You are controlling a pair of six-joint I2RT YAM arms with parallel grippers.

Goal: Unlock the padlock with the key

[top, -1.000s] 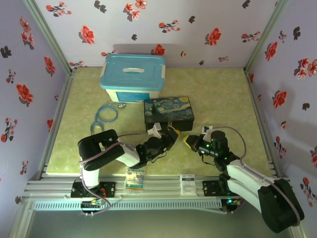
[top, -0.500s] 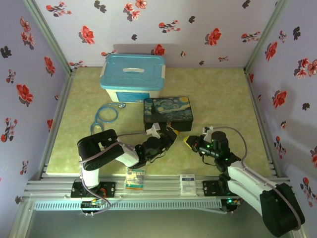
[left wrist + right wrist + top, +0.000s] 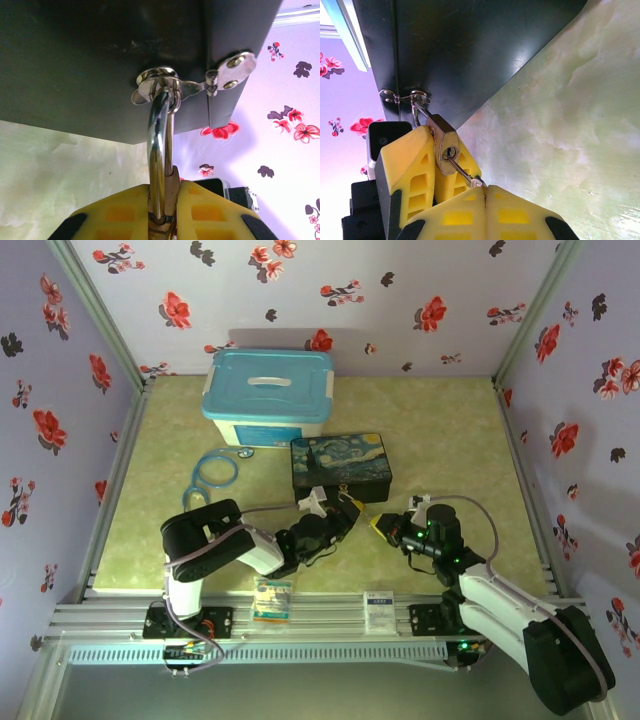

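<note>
Right wrist: right gripper pinches the key, blade tip at the keyhole of the padlock just ahead, which the left gripper clamps, so it should move purely along the blade's axis.

I am looking into a small booth closed in on three sides. The back wall, the left wall and the right wall all carry pale lilac paper printed with red and dark flowers. Silvery metal posts run down the two rear corners, one at upper left and one at upper right. The surface is a pale green, marbled mat filling the middle of the frame. Across the bottom a ribbed aluminium rail runs from left to right, with a plain grey band beneath it. The light is even and soft. In the right wrist view I see a mild sheen on the green mat.
</note>
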